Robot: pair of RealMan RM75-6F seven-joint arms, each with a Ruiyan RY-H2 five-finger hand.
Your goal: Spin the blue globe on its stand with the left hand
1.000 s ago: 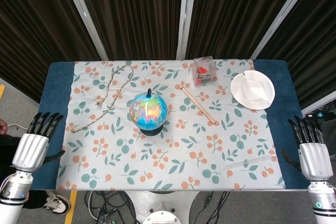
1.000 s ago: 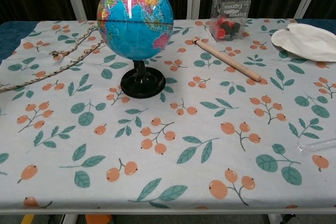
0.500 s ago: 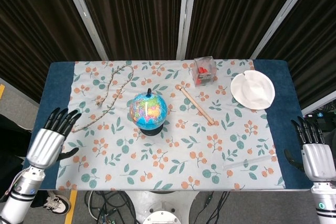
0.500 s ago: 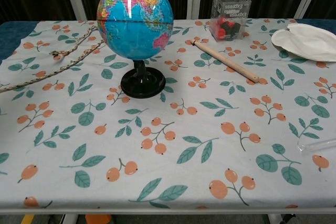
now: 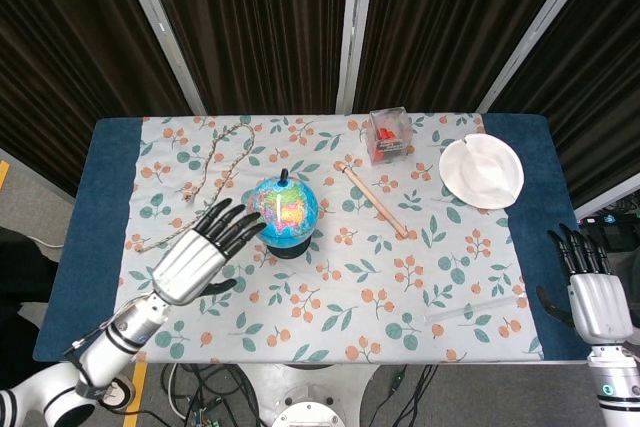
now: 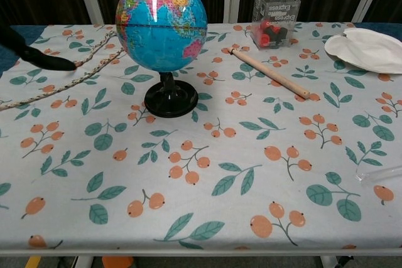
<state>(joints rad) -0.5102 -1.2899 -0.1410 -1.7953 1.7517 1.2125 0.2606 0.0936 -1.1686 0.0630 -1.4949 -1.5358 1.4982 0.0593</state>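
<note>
The blue globe (image 5: 284, 209) stands upright on its black stand (image 5: 289, 245) near the table's middle; the chest view shows the globe (image 6: 162, 22) large over its round black stand (image 6: 168, 99). My left hand (image 5: 205, 249) hovers open just left of the globe, fingers spread and pointing at it, a small gap still between them. In the chest view only a dark part of the left hand (image 6: 28, 51) enters at the left edge. My right hand (image 5: 592, 292) stays open beyond the table's right front corner.
A braided rope (image 5: 205, 187) lies left of the globe. A wooden stick (image 5: 376, 200), a clear box with red contents (image 5: 388, 135) and a white plate (image 5: 482, 171) lie to the right. A clear tube (image 5: 472, 308) rests near the front right.
My left hand has swung from the table's left edge inward and forward, now close beside the globe. The globe and my right hand have barely moved.
</note>
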